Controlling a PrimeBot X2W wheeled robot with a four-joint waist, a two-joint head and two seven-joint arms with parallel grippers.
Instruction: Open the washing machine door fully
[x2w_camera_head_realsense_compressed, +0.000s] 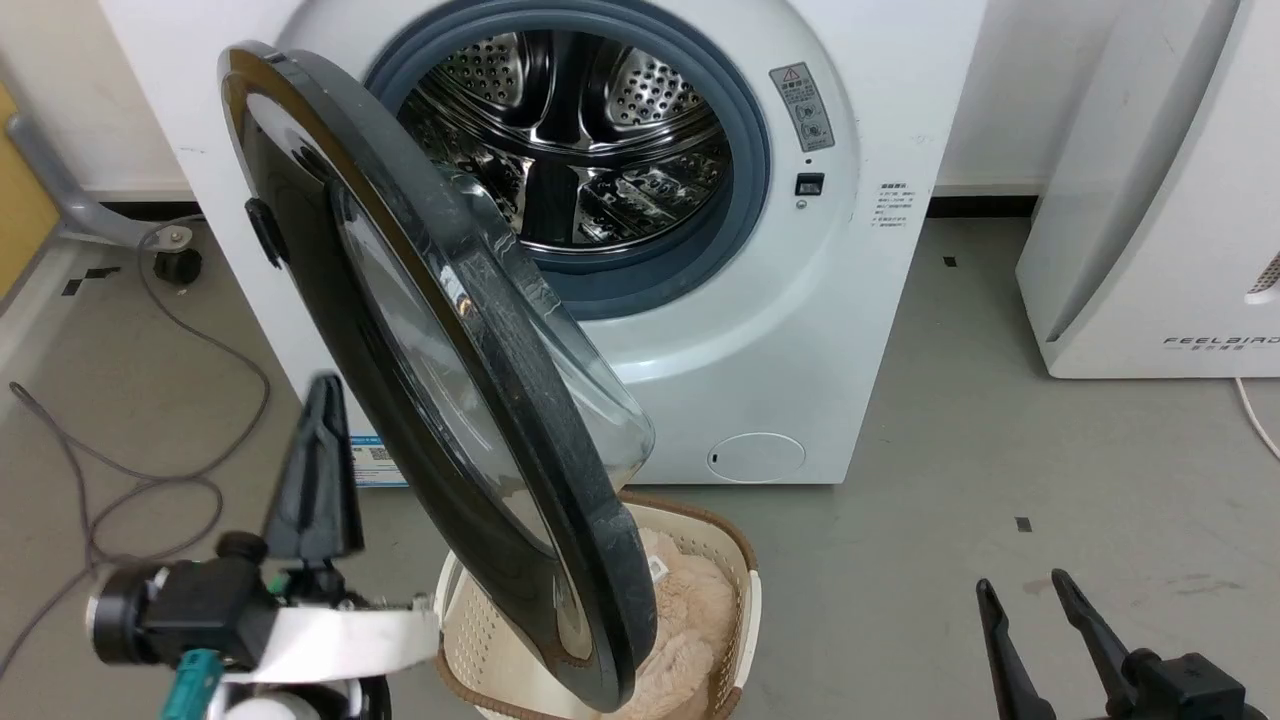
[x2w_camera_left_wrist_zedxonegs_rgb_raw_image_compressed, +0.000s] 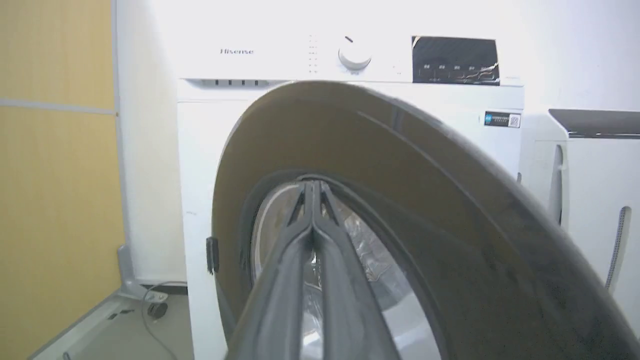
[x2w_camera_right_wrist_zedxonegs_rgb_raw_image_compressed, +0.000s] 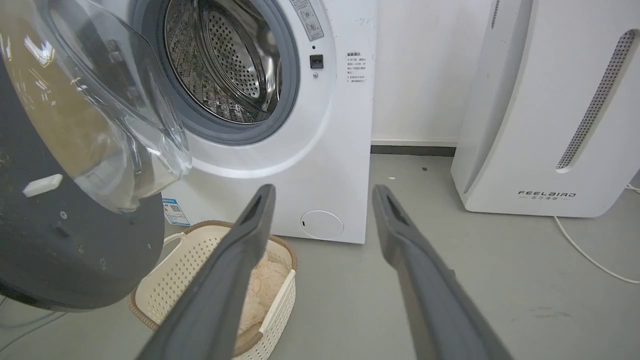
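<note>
Basket (x2w_camera_head_realsense_compressed: 470, 640) holds beige cloth (x2w_camera_head_realsense_compressed: 690, 600); left gripper (x2w_camera_left_wrist_zedxonegs_rgb_raw_image_compressed: 312, 186) jaws together, right gripper (x2w_camera_right_wrist_zedxonegs_rgb_raw_image_compressed: 324, 192) jaws apart.

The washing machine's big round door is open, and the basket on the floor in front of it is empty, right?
Not quite. The washing machine door is open, but the basket on the floor in front is not empty: a fluffy beige thing lies in it, as the head view shows.

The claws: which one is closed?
The left claw, by the washing machine door: its two fingers press together. On the right claw they stand clearly apart.
</note>
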